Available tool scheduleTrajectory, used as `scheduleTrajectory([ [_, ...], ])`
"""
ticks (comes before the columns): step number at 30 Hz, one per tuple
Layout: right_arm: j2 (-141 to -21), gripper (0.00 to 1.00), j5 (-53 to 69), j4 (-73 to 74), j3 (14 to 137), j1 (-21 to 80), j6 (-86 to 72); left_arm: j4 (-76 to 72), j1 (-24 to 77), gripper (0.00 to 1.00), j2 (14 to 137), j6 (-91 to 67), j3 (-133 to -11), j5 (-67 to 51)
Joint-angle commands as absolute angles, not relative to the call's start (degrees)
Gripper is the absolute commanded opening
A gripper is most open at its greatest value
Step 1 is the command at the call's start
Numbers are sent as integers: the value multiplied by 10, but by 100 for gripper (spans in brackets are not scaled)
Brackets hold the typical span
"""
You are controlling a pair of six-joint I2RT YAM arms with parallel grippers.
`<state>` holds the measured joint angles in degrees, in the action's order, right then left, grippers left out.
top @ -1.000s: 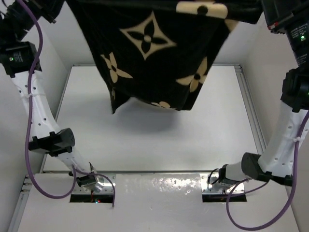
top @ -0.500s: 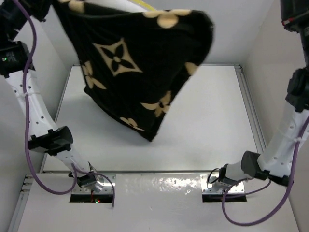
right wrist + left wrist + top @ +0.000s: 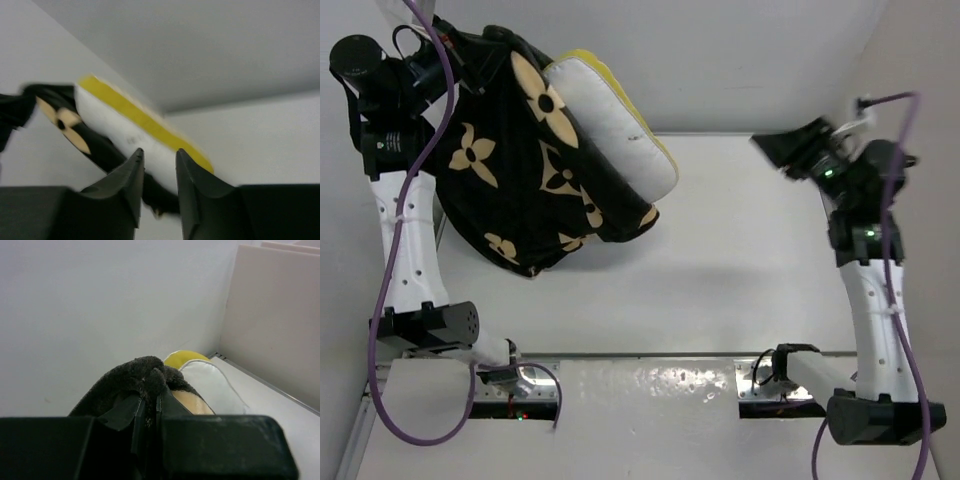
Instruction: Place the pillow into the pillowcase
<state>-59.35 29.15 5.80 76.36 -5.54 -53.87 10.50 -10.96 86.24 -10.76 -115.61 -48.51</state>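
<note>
Left claw (image 3: pixel 148 407): it is pinching a fold of the pillowcase (image 3: pixel 520 190), with the fingers pressed together on the black fabric, over the far left corner of the surface (image 3: pixel 740 270).
Right claw (image 3: pixel 157 156): it is standing near the far right corner with a narrow gap between its fingers, and it is holding nothing.
Pillow (image 3: pixel 615 125): it is sitting partly inside the pillowcase, and its cream end with the yellow piping is sticking out toward the far edge.
Pillowcase: it is hanging from the left claw along the left edge; I cannot tell if it is touching the surface.
</note>
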Motion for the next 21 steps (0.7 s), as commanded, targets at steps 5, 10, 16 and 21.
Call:
scheduleTrajectory([
  [5, -624, 97, 229, 100, 570, 139, -467, 66, -85, 0, 822, -114, -1199, -477],
  [10, -621, 99, 112, -179, 395, 269, -567, 78, -84, 0, 804, -94, -1184, -470],
  [16, -741, 99, 56, -529, 283, 336, -563, 91, -83, 0, 801, -83, -1180, -472],
  [21, -894, 99, 84, -759, 279, 390, -532, 99, -84, 0, 797, -71, -1179, -466],
])
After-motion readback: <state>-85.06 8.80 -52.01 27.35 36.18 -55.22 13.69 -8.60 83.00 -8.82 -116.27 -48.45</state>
